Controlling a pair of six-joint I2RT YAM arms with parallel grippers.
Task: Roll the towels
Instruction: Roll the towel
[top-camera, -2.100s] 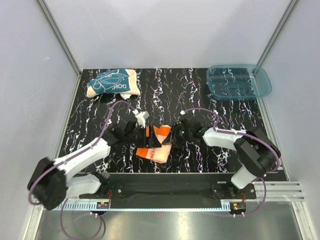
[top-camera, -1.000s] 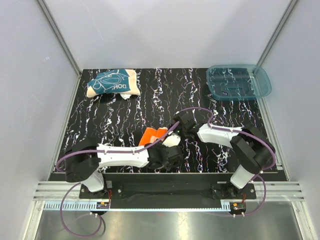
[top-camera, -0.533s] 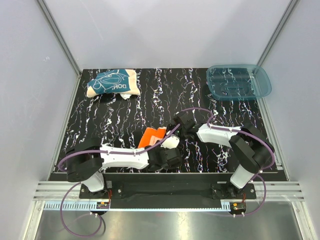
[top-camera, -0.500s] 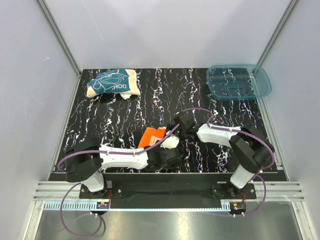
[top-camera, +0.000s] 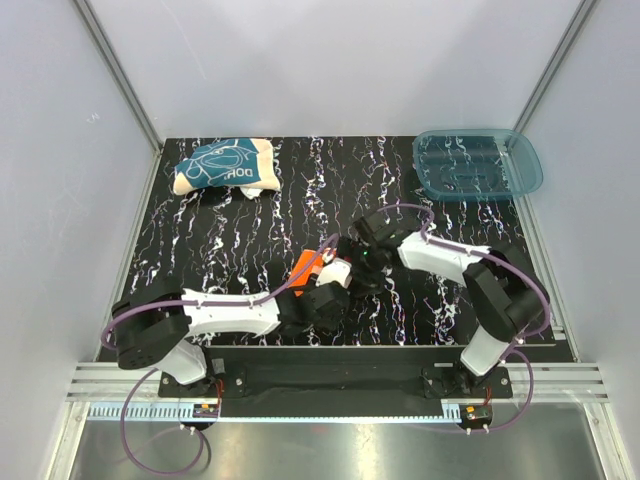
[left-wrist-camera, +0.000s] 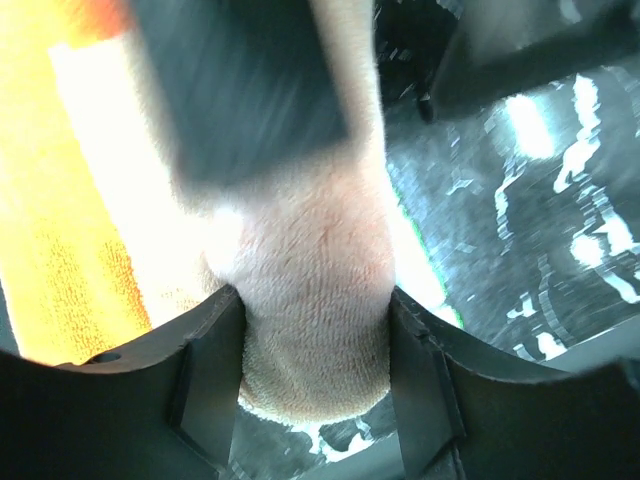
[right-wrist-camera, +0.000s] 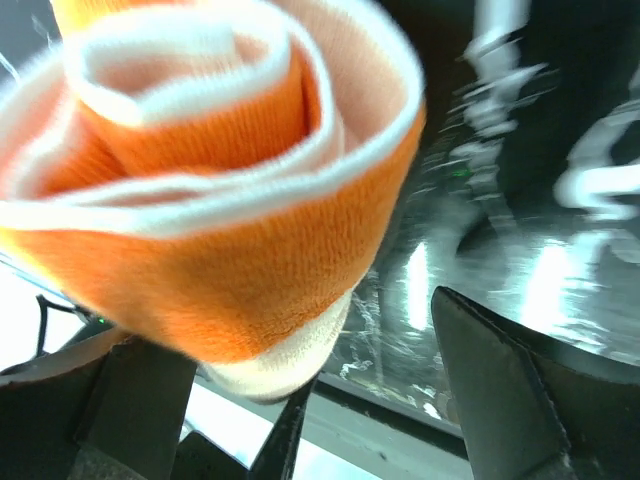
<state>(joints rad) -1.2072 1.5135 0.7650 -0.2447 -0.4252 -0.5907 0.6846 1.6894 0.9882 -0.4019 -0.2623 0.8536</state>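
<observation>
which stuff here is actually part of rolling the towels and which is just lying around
Part of the job:
orange towel, already coiled, near the front
teal towel, bunched up unrolled, far left

Just lying about:
translucent blue plastic tray, far right corner

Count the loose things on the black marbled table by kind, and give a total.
Towels: 2 (bright orange cloth towel, dark teal cloth towel)
Trays: 1 (translucent blue plastic tray)
Total: 3
</observation>
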